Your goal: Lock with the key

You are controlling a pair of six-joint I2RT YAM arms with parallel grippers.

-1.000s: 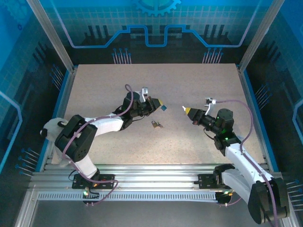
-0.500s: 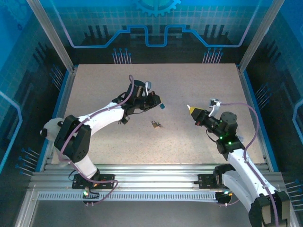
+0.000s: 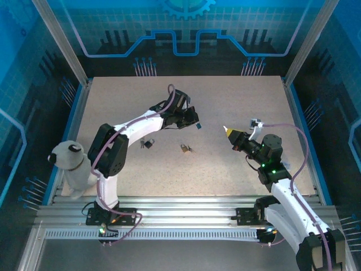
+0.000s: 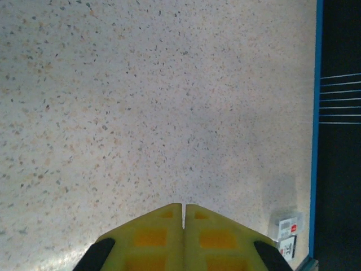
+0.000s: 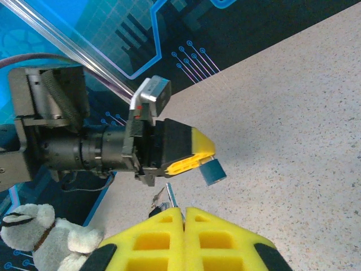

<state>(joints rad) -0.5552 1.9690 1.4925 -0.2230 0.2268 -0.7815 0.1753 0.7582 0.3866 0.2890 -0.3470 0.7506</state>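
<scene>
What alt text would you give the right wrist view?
The left gripper, pointing right at centre frame, has its yellow jaws shut on a small blue-grey block over the speckled table. The right gripper, shut on a thin silver key, is at the bottom edge; a plush dog sits bottom left.

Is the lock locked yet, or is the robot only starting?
Not yet. Done: the left tool grips a small blue padlock. In hand: it holds that above the table, apart from the other padlocks lying untouched there. The right tool is shut with the key in it. Left to do: bring the key to the padlock, push it in and turn it.
</scene>
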